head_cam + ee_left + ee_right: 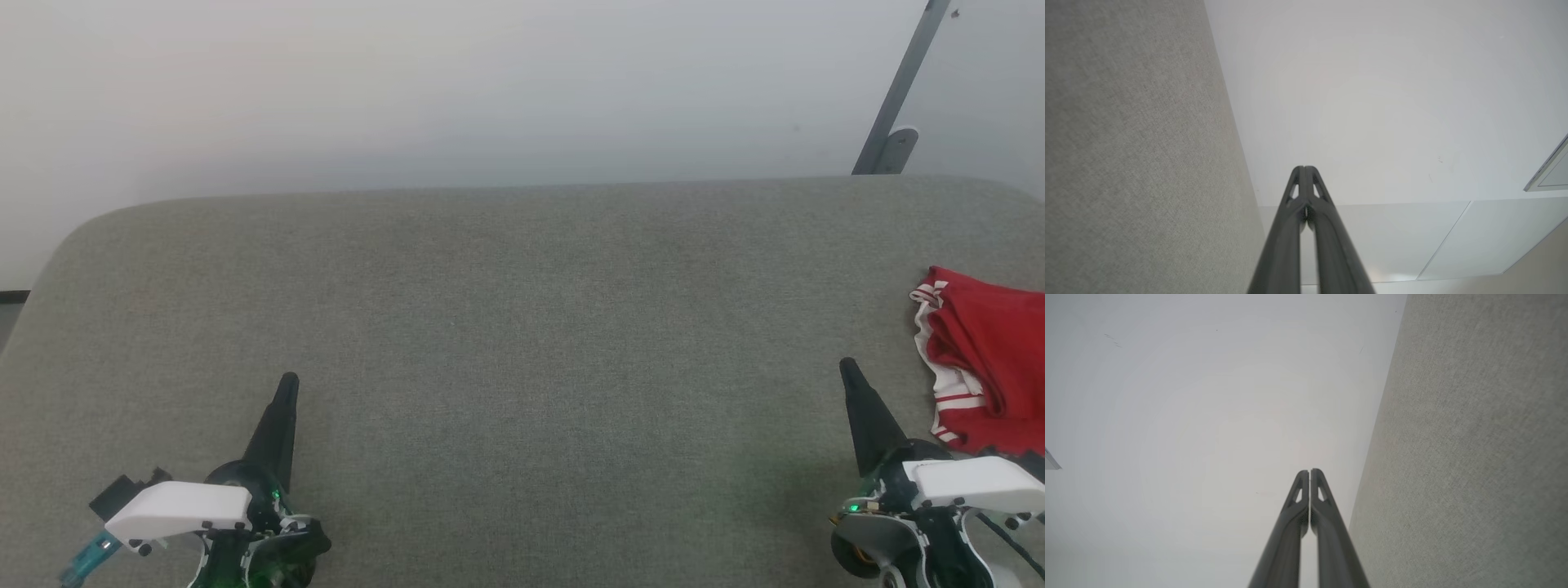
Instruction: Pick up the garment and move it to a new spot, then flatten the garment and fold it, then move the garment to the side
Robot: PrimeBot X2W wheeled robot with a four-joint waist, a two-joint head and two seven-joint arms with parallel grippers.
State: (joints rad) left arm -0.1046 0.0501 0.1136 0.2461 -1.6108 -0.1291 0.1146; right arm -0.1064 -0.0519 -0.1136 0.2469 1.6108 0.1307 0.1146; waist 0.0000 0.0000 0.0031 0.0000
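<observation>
We log left gripper point(287, 384) and right gripper point(847, 366) empty, fingers pressed together, at the near side of the grey cushion point(522, 310); garment point(989, 359) lies bunched beside the right one, lettering unreadable.

Both arms low, grippers closed and empty.
The left gripper point(287, 380) sits low on the robot's left, the right gripper point(847, 365) low on its right, well apart. Each has its two dark fingers pressed together tip to tip, holding nothing, pointing forward and leaning slightly inward. White casings cover the left wrist point(180, 506) and the right wrist point(971, 482).
</observation>
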